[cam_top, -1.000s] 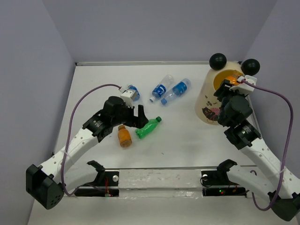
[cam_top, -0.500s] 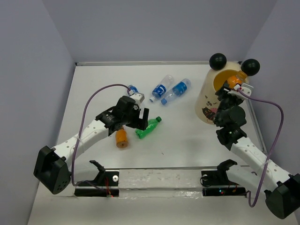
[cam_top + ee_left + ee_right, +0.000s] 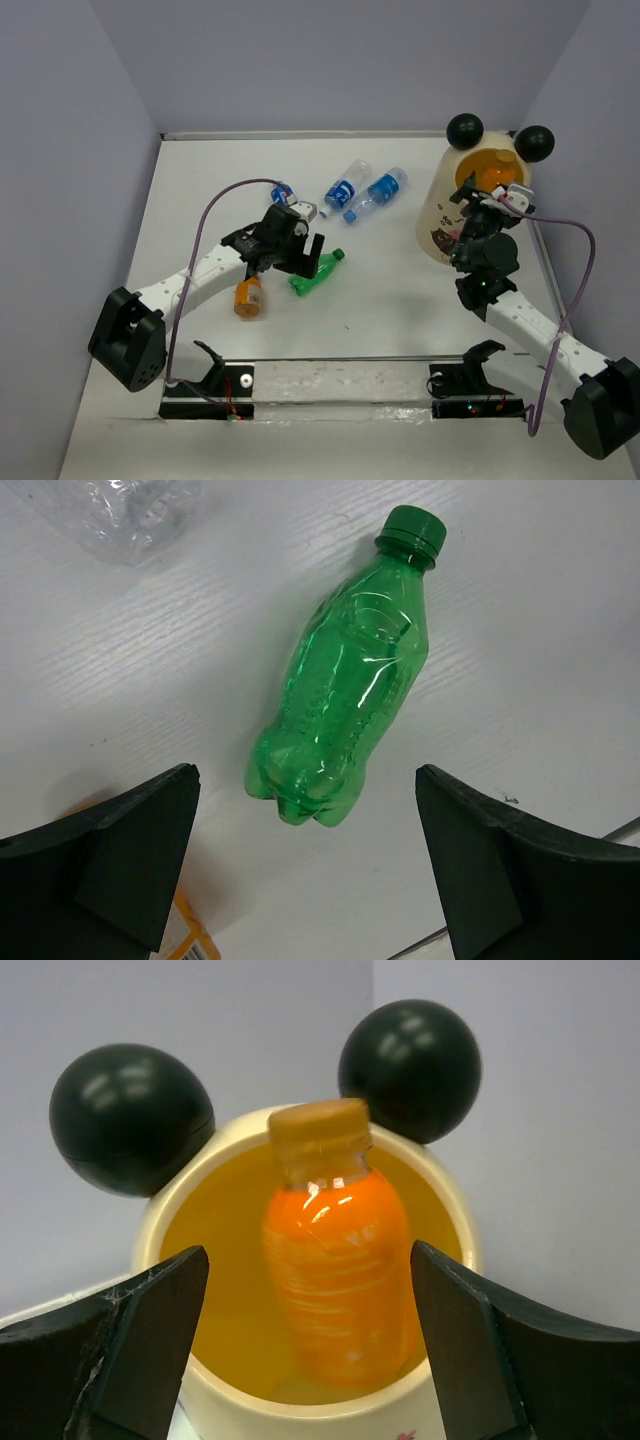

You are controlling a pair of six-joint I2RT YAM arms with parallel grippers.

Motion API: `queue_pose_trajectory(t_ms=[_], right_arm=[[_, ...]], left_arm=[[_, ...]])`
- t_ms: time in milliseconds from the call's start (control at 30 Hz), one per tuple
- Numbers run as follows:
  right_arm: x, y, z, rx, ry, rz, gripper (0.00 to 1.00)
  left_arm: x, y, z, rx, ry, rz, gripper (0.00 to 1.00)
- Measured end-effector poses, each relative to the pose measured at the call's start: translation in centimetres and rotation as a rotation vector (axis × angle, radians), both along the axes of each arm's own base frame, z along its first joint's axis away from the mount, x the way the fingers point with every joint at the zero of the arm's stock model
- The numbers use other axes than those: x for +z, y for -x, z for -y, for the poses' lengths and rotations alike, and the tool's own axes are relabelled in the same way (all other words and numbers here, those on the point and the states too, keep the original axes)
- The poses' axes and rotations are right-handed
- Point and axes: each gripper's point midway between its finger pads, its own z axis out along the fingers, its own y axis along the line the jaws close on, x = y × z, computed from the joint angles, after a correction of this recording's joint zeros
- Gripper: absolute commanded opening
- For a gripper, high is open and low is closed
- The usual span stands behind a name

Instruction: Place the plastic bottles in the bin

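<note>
The green bottle (image 3: pixel 316 272) lies on the table, cap to the upper right. My left gripper (image 3: pixel 306 250) is open just above it, with the bottle's base (image 3: pixel 345 690) between the two fingers (image 3: pixel 305 780) and untouched. An orange bottle (image 3: pixel 247 296) lies left of it. Three clear blue-label bottles (image 3: pixel 345 186) (image 3: pixel 376 193) (image 3: pixel 283 191) lie further back. The cream-yellow bin (image 3: pixel 438 215) stands at the right. My right gripper (image 3: pixel 487 192) is open at its rim. A second orange bottle (image 3: pixel 335 1260) is upright and blurred inside the bin's mouth (image 3: pixel 300 1407), free between the fingers (image 3: pixel 310 1252).
The bin's two black ball ears (image 3: pixel 130 1115) (image 3: pixel 410 1065) stand up on its far rim. A clear bottle's end (image 3: pixel 120 515) and the orange bottle's label (image 3: pixel 185 935) show at the edges of the left wrist view. A black rail (image 3: pixel 340 385) runs along the near table edge.
My left gripper has moved down over the green bottle; the table's orange bottle shifted down-left. My right gripper has opened and let go of the orange bottle at the bin's mouth.
</note>
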Motion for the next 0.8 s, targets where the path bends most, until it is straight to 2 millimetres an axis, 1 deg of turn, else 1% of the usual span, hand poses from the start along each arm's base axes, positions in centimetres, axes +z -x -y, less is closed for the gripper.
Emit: queue_pose_trajectory(t_ms=[133,233,333,400,433,467,500,567,600,700,800], right_arm=[[1.0,1.2,0.3,0.026,-0.056,0.022,0.9],[2.2,1.7,0.1,0.067,-0.111,0.023,0.9],[3.8,1.7,-1.2,0.165,-0.168,0.005,0.89],[4.4,1.8,-2.4,0.246,-0.205,-0.007,0.89],[4.3,1.9,-3.1,0.29,-0.219,-0.023,0.89],[4.1,2.1,-3.9,0.343,-0.24,-0.042,0.89],[3.8,2.2,-4.6,0.385,-0.254,-0.061,0.89],[2.5,2.7,-6.4,0.489,-0.294,-0.121,0.89],[2.0,3.0,-7.0,0.521,-0.309,-0.142,0.89],[0.3,4.0,-9.0,0.638,-0.37,-0.2,0.88],[-1.7,4.9,-11.2,0.749,-0.434,-0.252,0.89]], left_arm=[[-1.2,0.3,0.4,-0.024,-0.014,-0.038,0.99],[-2.1,0.4,1.0,-0.044,-0.032,-0.058,0.99],[-3.1,0.7,1.6,-0.067,-0.053,-0.081,0.99],[-4.2,0.9,1.8,-0.076,-0.074,-0.105,0.98],[-4.6,1.0,1.8,-0.078,-0.084,-0.115,0.97],[-5.1,1.1,1.8,-0.08,-0.096,-0.127,0.93],[-5.6,1.2,1.7,-0.081,-0.107,-0.136,0.85],[-6.3,1.3,1.6,-0.081,-0.124,-0.152,0.7],[-6.6,1.3,1.6,-0.08,-0.134,-0.16,0.56],[-6.7,1.1,1.8,-0.082,-0.134,-0.163,0.4],[-6.6,1.1,1.9,-0.087,-0.13,-0.161,0.39]])
